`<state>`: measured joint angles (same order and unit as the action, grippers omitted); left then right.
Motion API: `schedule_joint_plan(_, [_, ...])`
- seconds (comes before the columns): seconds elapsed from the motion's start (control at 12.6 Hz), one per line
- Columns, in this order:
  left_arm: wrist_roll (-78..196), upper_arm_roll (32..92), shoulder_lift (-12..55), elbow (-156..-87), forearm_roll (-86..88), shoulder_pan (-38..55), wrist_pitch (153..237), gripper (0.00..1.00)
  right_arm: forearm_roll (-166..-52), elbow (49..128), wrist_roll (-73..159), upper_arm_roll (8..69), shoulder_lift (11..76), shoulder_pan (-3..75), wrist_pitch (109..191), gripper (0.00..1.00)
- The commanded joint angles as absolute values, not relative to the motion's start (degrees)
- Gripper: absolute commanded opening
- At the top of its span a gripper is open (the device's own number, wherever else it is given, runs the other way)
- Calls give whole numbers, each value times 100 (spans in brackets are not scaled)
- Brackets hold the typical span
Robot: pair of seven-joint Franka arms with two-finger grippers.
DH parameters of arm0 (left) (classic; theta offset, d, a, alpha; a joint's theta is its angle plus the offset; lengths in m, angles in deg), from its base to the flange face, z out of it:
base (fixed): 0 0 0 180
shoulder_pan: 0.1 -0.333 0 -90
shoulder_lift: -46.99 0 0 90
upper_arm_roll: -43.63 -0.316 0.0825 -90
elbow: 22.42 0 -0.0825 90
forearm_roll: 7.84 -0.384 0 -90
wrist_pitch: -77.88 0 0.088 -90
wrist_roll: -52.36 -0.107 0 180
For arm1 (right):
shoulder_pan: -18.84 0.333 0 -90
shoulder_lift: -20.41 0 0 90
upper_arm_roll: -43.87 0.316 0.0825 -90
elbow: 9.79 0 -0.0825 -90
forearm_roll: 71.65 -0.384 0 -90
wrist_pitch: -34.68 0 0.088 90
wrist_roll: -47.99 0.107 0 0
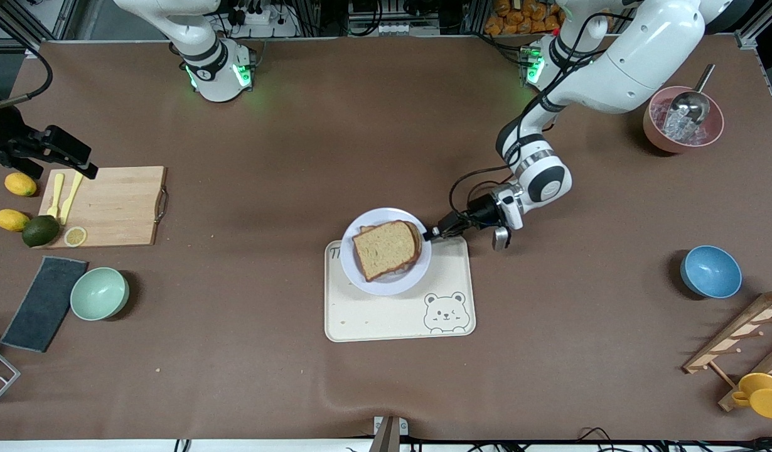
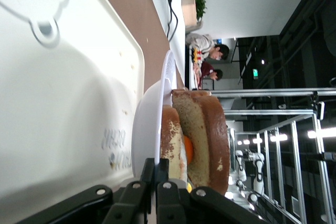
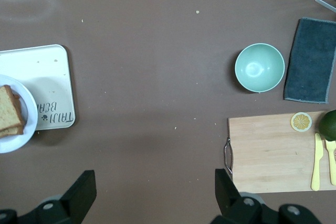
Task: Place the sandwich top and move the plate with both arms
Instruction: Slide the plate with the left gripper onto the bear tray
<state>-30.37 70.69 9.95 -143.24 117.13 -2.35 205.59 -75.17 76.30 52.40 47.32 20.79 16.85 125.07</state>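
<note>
The sandwich top [image 1: 386, 249] lies on the stacked sandwich on the pale round plate [image 1: 386, 287]. The plate is held up above the bear-printed tray [image 1: 386, 320] and overhangs the tray's edge toward the robots. My left gripper [image 1: 431, 235] is shut on the plate's rim at the left arm's side. In the left wrist view its fingers [image 2: 156, 167] pinch the rim of the plate [image 2: 149, 124], with the top slice [image 2: 207, 140] above an orange egg yolk. My right gripper [image 1: 59, 150] hangs open high over the cutting-board end, holding nothing [image 3: 155, 187]. From there the plate [image 3: 16, 140] shows at the edge.
A wooden cutting board [image 1: 113, 204] carries yellow cutlery and a lemon slice, with lemons and an avocado [image 1: 41, 230] beside it. A green bowl [image 1: 100, 293] and grey cloth [image 1: 44, 303] lie nearer the camera. Toward the left arm's end stand a blue bowl [image 1: 710, 271], pink ice bowl [image 1: 682, 119] and wooden rack [image 1: 747, 336].
</note>
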Motion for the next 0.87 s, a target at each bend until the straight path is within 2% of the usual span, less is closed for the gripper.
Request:
schedule_joint_plan(0.0, [-2938, 6860, 920, -14020, 11758, -186, 20585, 0, -7429, 7643, 5309, 4774, 2050, 1665, 12451, 100])
schedule_joint_plan(0.24, [-2938, 6562, 727, -13844, 11749, -159, 20585, 0, -7429, 7643, 5309, 4782, 2050, 1665, 12442, 100])
schedule_joint_plan(0.79, [-3026, 6349, 481, -13834, 11749, -186, 20585, 0, -7429, 7651, 5301, 4774, 2050, 1673, 12442, 100])
